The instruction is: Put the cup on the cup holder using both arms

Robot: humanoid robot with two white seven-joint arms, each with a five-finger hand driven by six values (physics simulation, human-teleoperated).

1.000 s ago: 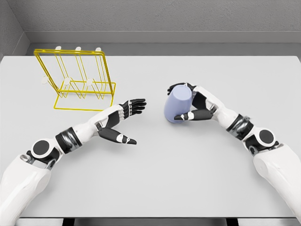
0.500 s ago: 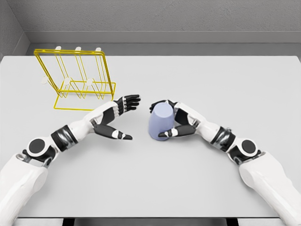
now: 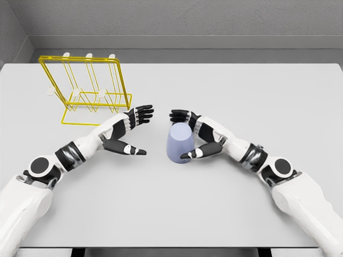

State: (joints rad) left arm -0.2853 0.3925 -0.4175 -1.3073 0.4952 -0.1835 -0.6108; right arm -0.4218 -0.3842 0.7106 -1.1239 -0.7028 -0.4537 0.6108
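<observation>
Right hand [image 3: 199, 135] has loosened since a moment ago, fingers spread beside the lavender cup [image 3: 179, 143], thumb at its base. Left hand [image 3: 127, 130] stays open, empty, slightly nearer the yellow wire cup holder [image 3: 86, 91] behind it.

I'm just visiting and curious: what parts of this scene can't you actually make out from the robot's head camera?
- Head view: the far side of the cup and whether it has a handle, hidden by its own body.
- Whether the right hand presses the cup or merely surrounds it; its palm is to the right of the cup.
- Both shoulders, cut off by the lower corners.
- The peg tips on the yellow rack, too thin to judge.
- The left hand is open, in plain view.
</observation>
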